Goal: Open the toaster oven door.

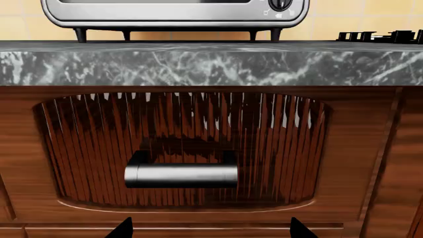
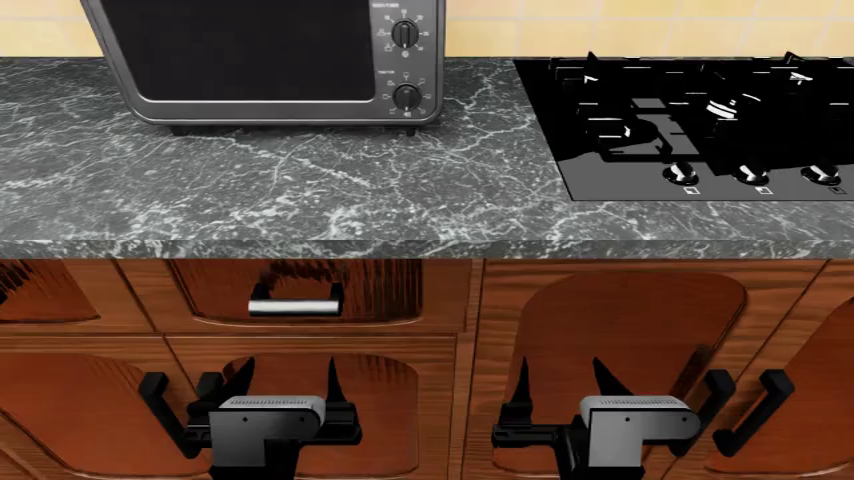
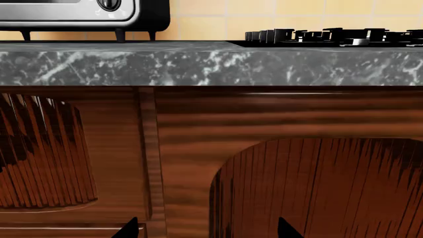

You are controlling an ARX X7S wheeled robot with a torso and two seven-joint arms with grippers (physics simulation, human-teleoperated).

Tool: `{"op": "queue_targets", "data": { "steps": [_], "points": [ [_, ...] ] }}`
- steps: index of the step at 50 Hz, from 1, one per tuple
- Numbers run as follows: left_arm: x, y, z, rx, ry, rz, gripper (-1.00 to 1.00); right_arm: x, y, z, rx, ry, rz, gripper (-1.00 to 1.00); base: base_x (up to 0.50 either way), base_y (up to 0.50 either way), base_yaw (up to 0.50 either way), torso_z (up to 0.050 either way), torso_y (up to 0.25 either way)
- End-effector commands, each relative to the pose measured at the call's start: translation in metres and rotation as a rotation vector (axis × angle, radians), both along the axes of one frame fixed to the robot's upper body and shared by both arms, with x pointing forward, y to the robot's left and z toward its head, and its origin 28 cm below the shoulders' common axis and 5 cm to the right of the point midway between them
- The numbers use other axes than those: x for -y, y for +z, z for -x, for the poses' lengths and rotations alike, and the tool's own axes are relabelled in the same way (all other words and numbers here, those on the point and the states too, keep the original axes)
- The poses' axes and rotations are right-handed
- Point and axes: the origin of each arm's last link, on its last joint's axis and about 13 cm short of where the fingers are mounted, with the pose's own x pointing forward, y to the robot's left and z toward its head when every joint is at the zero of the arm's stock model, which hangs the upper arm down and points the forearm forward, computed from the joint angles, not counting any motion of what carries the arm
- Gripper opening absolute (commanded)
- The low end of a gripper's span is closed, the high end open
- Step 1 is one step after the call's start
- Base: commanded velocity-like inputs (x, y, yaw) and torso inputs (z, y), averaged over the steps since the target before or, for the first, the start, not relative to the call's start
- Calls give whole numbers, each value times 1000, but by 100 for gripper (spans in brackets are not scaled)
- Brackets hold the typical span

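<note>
Both arms low before cabinets, jaws apart, holding nothing.
Left gripper (image 2: 291, 385) and right gripper (image 2: 558, 385) point forward; one toaster oven (image 2: 267, 60), door (image 2: 238, 48) closed, back-left on countertop (image 2: 334, 190); two knobs visible.

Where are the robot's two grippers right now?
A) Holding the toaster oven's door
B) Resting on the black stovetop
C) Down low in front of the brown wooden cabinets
C: in the head view the left gripper and right gripper hang open below the grey marble countertop, facing the brown wooden cabinets, well short of the boxy dark-grey toaster oven.
</note>
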Motion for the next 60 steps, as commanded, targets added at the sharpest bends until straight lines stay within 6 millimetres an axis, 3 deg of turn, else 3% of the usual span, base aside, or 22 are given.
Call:
{"op": "queue_targets", "data": {
  "steps": [1,15,24,28,45,52,60],
  "points": [
    [0,0,0,0,-1,-3,100,0,0,0,0,-1,0,100,0,0,0,0,0],
    [-2,10,-1,16,-3,18,100,-1,5,-1,7,9,1,100,0,0,0,17,0],
    [-9,44,-11,40,-29,11,100,6,26,-14,37,2,14,100,0,0,0,50,0],
    [-15,66,-18,59,-35,13,100,10,41,-24,56,6,33,100,0,0,0,50,0],
    [-41,169,-63,136,-46,-29,100,35,138,-72,147,24,94,100,0,0,0,50,0],
    [-47,187,-81,133,-33,-34,100,45,165,-86,149,24,111,100,0,0,0,50,0],
    [-50,190,-87,136,-5,-56,100,45,162,-89,127,41,99,100,0,-29,0,11,0]
  ]
}}
